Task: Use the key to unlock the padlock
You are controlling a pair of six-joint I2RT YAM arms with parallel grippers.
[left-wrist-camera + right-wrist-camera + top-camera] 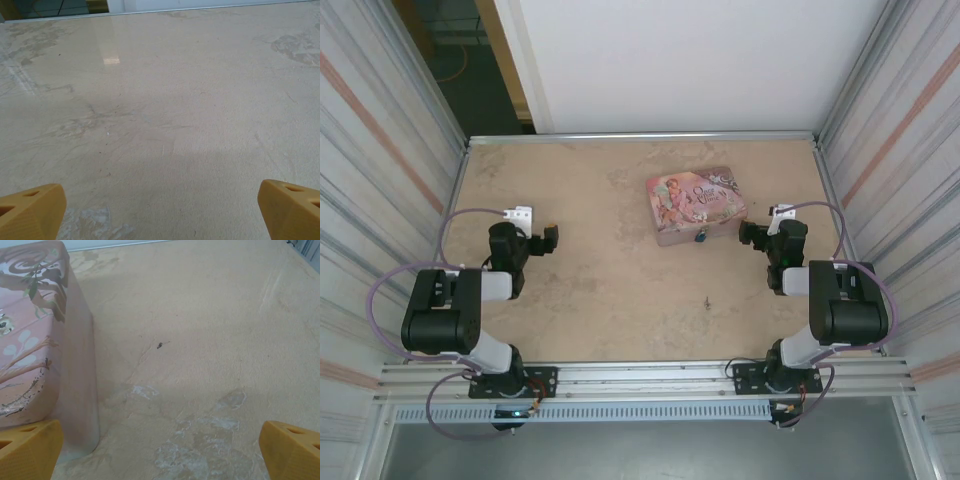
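Left gripper (548,240) and right gripper (748,235) both hover wide open, holding nothing (poised to start, it seems). Padlock (700,237) sits at the tin's (695,200) near wall, probably latching it. Key (708,301) lies apart on the table (600,200), free for pickup.

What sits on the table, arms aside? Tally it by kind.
Pink illustrated tin: 1
Blue padlock: 1
Small dark key: 1
Total: 3
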